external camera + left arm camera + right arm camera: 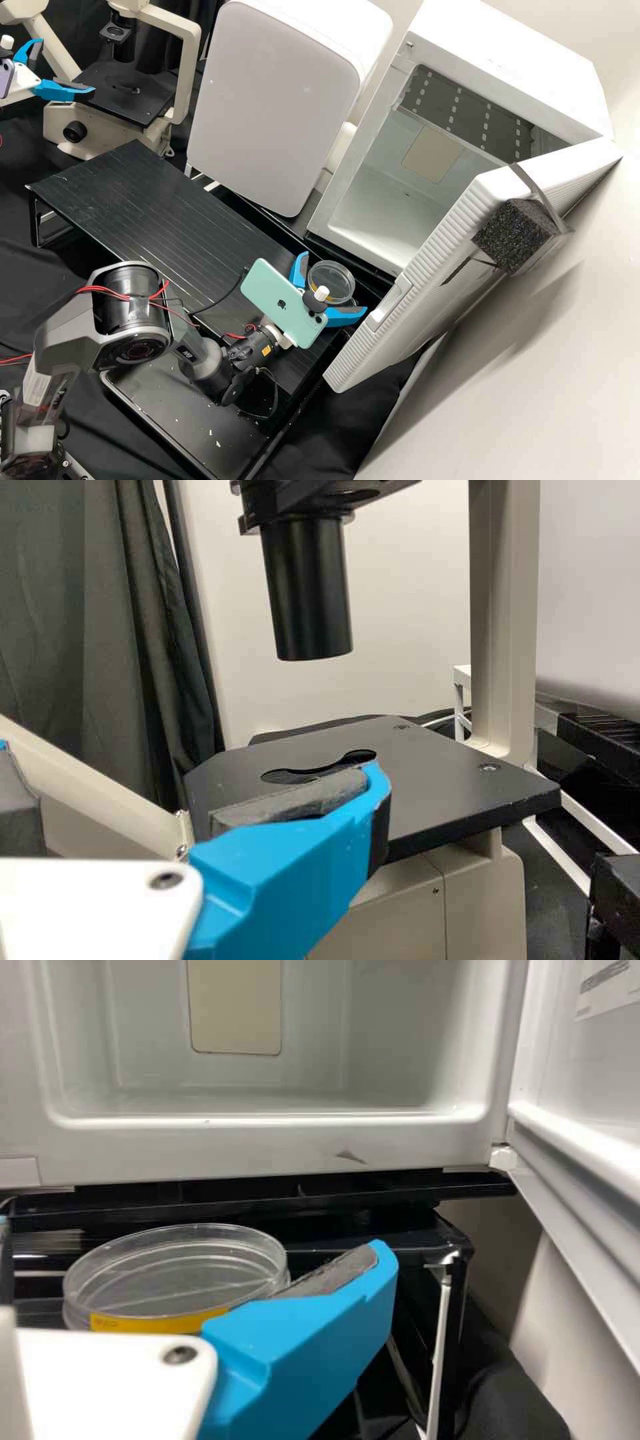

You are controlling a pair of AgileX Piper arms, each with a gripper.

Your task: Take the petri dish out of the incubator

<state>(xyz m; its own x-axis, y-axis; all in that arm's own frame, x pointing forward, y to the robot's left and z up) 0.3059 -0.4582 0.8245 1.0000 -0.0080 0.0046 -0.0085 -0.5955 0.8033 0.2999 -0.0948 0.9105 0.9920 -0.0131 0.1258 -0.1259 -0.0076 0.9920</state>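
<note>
In the high view, my right gripper [335, 281] stands open around the clear round petri dish [327, 272], over the shelf's end outside the incubator [373, 227]. In the right wrist view, the dish [180, 1270], with a yellow label, lies between the fingers of the right gripper [192, 1240]; one finger overlaps its rim, and a gap shows toward the other. My left gripper [67, 67] is open by the microscope at the upper left of the high view. In the left wrist view, the left gripper [195, 770] has nothing between its fingers, close to the microscope stage [450, 780].
The incubator door [427, 280] stands wide open, close beside the right gripper, with a black foam block [510, 233] on its outside. A white closed appliance [267, 107] stands behind the black shelf [133, 200]. A dark tray [193, 420] lies below the right arm.
</note>
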